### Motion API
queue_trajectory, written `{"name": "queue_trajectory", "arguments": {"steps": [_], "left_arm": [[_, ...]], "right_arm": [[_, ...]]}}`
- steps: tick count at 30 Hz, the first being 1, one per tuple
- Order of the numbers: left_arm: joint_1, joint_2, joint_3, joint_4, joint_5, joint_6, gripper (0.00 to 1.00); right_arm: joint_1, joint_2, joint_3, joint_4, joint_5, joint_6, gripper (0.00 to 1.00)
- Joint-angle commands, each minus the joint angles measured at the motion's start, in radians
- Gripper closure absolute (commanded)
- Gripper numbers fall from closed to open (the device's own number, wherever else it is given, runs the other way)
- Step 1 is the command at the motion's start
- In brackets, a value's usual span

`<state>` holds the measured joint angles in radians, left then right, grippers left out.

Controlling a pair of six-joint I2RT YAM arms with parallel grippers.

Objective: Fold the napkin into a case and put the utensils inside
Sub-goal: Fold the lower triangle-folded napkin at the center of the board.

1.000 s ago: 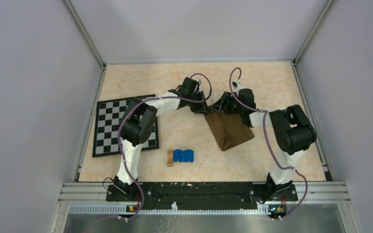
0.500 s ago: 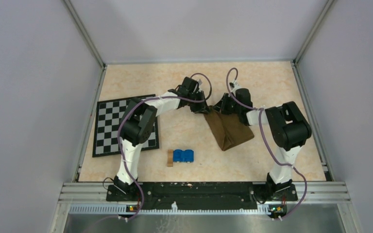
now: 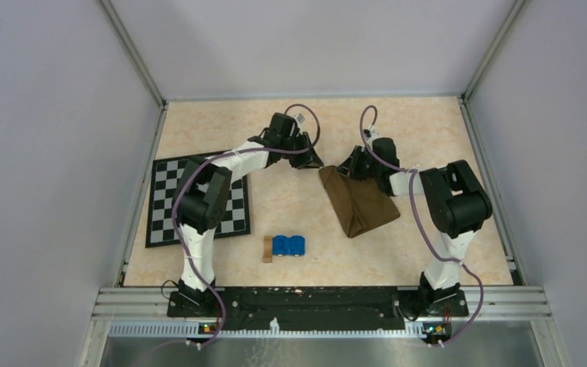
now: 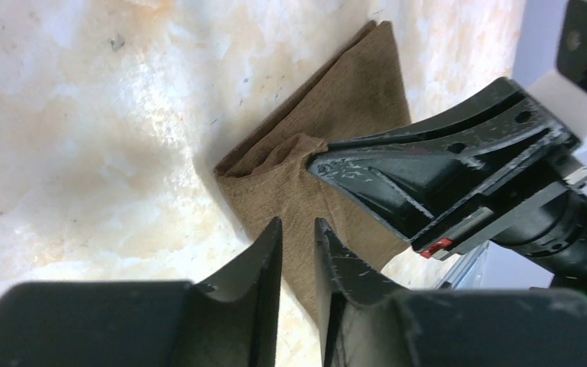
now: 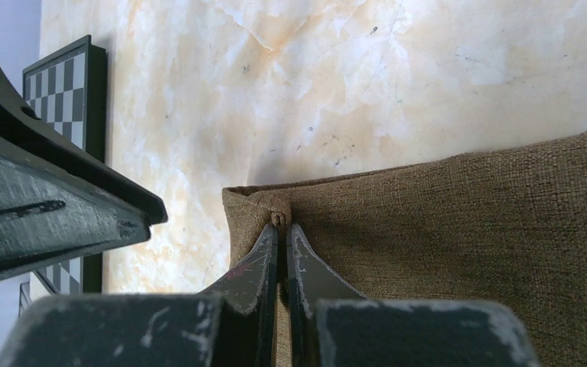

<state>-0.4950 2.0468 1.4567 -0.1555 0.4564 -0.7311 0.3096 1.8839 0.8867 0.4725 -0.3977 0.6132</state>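
At frame center, right gripper (image 5: 281,228) is pinching a thin napkin (image 5: 466,229) corner, risking slippage. Left gripper (image 4: 298,233) is hovering narrow, empty.

Plain grey walls (image 3: 46,153) enclose a beige marbled tabletop (image 3: 199,130).

Napkin (image 3: 359,202), centre right: plain dark brown, coarse weave. Mat (image 3: 170,200), left: black-and-white checkered, black border. Small object (image 3: 288,245), lower centre: bright blue. Block (image 3: 267,249) beside it: tan. Table (image 3: 290,206): cream marbled with peach. Walls (image 3: 46,153): pale grey.
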Motion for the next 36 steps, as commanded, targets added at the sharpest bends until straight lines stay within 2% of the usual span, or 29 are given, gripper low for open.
{"name": "queue_trajectory", "arguments": {"steps": [1,8,20,23,24,26,28,30,32,36], "left_arm": [[0.002,0.011,0.015,0.11,0.078,-0.039,0.76],[-0.007,0.087,0.044,0.186,0.126,-0.072,0.84],[-0.01,0.18,0.066,0.199,0.091,-0.087,0.86],[-0.009,0.206,0.083,0.186,0.066,-0.101,0.88],[-0.008,0.212,0.087,0.175,0.051,-0.104,0.91],[-0.01,0.218,0.083,0.162,0.029,-0.106,0.92],[-0.01,0.223,0.079,0.13,0.011,-0.104,0.94],[-0.01,0.225,0.07,0.127,0.012,-0.107,0.95],[-0.011,0.222,0.054,0.135,0.011,-0.112,0.95],[-0.013,0.22,0.03,0.148,0.014,-0.126,0.96]], "right_arm": [[-0.012,-0.034,0.044,0.014,-0.006,-0.002,1.0],[-0.021,-0.009,0.062,0.002,-0.004,-0.016,1.0],[-0.022,0.035,0.104,-0.009,-0.029,-0.021,1.0],[-0.021,0.042,0.145,-0.079,-0.021,-0.037,1.0],[-0.021,0.036,0.171,-0.143,-0.013,-0.045,0.94],[-0.021,-0.011,0.21,-0.284,0.021,-0.065,0.71],[-0.019,-0.079,0.235,-0.478,0.043,-0.104,0.53],[-0.003,-0.164,0.223,-0.606,0.068,-0.153,0.45],[0.029,-0.271,0.163,-0.664,0.102,-0.205,0.4],[0.11,-0.414,0.058,-0.677,0.023,-0.224,0.38]]}}
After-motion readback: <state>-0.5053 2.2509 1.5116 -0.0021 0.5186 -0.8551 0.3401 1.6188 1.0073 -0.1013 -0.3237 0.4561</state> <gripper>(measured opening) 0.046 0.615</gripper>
